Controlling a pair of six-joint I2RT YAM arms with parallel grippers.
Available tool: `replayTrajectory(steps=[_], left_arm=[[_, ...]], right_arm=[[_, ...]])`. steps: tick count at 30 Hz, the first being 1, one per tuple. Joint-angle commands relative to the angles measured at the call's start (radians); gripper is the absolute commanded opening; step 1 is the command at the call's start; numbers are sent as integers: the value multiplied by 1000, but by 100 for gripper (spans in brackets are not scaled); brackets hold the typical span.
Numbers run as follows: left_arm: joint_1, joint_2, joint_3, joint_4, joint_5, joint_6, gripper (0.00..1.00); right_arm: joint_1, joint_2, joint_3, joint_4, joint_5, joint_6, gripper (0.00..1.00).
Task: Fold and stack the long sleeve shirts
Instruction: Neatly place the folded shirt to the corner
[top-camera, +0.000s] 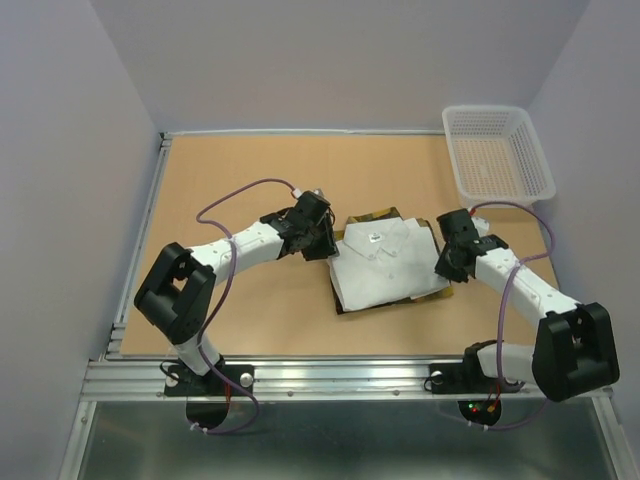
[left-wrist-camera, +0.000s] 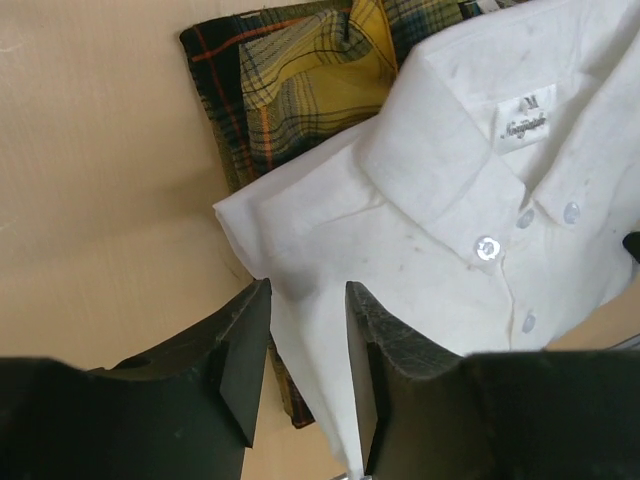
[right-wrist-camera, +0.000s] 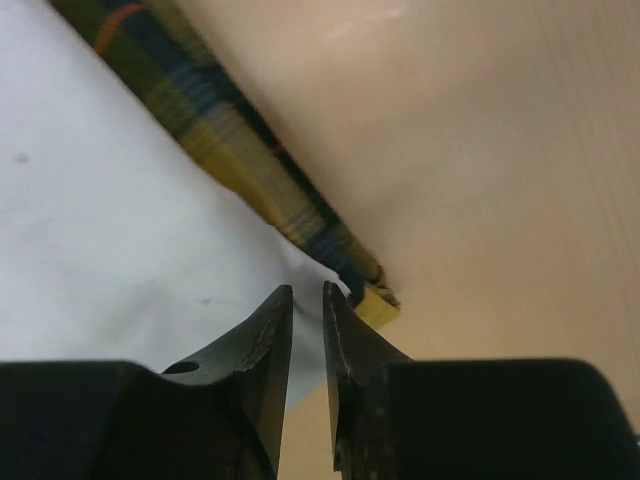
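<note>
The white shirt (top-camera: 385, 262) lies folded, collar up, on top of the folded yellow-and-dark plaid shirt (top-camera: 372, 214), whose edges peek out around it. My left gripper (top-camera: 326, 246) is at the white shirt's left edge. In the left wrist view (left-wrist-camera: 308, 300) its jaws stand apart with the white shirt's (left-wrist-camera: 450, 200) edge fold between them, touching only one finger; the plaid shirt (left-wrist-camera: 290, 90) shows behind. My right gripper (top-camera: 443, 262) is at the shirt's right edge. In the right wrist view (right-wrist-camera: 308, 295) its jaws are nearly together on the white shirt (right-wrist-camera: 120, 230), beside the plaid edge (right-wrist-camera: 250, 170).
A white mesh basket (top-camera: 497, 150) stands at the back right corner of the tan table (top-camera: 230, 180). Grey walls close in the sides and back. The metal rail with the arm bases runs along the near edge.
</note>
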Motion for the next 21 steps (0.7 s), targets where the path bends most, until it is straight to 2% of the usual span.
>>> replayTrajectory(steps=[1, 4, 7, 12, 13, 14, 16, 18, 19, 21], left_arm=[[4, 45, 3, 33, -20, 25, 43], [6, 44, 12, 28, -21, 37, 43], [11, 1, 32, 5, -49, 49, 48], [78, -90, 50, -36, -80, 75, 58], [93, -125, 49, -35, -75, 80, 61], [112, -143, 43, -36, -72, 87, 68], [185, -200, 17, -35, -70, 104, 70], [250, -238, -24, -35, -45, 133, 82], [318, -272, -41, -38, -49, 144, 89], [380, -303, -95, -44, -54, 172, 94]], right_arm=[[-74, 0, -77, 42, -44, 80, 24], [-82, -58, -57, 35, -34, 57, 25], [-83, -107, 13, 29, -51, -51, 32], [-53, -126, 194, 28, -206, -183, 51], [-16, -116, 217, 31, -226, -201, 56], [10, -107, 237, 31, -240, -204, 59], [129, -55, 299, 31, -237, -189, 63], [224, 29, 346, 37, -217, -142, 67], [308, 58, 384, 42, -212, -122, 69], [384, 121, 417, 86, -197, -88, 73]])
